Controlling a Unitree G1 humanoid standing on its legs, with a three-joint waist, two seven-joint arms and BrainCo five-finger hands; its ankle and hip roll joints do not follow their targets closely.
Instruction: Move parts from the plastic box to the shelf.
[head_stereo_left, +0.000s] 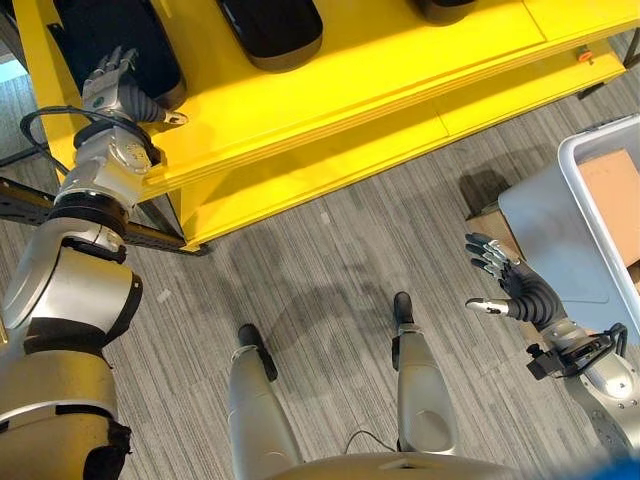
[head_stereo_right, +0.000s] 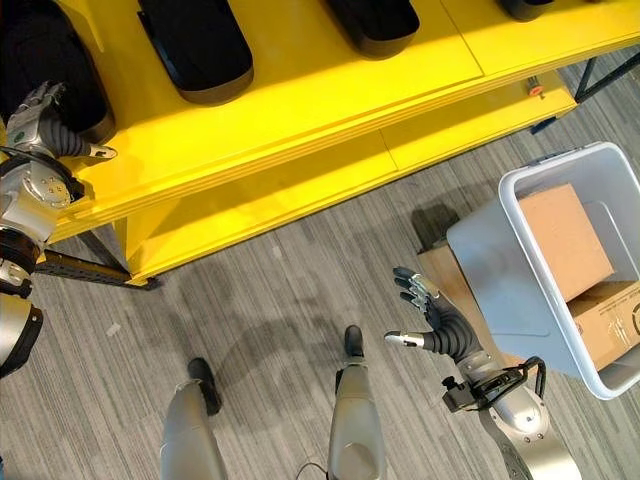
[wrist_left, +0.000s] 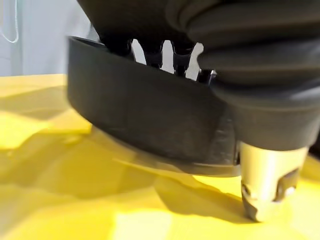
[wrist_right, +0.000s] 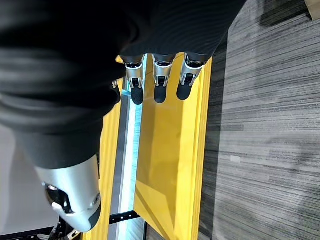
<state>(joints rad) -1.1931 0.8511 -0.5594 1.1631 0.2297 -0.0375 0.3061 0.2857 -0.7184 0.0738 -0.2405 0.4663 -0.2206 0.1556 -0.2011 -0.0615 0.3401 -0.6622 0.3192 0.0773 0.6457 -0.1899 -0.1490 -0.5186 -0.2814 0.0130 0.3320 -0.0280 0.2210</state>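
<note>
Resting against left hand (head_stereo_left: 118, 92): black part (head_stereo_left: 120, 40) on yellow shelf (head_stereo_left: 330, 90).

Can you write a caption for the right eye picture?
Left hand on a black part on the shelf.

The left robot hand (head_stereo_left: 118, 88) fingers hide behind the black part (wrist_left: 150, 125).

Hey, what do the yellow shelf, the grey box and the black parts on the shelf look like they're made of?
Yellow shelf: probably painted board, matte, with layered edges. Grey box: likely plastic, smooth with a rounded rim. Black parts: look like moulded plastic with a slight sheen; can't tell for sure.
</note>
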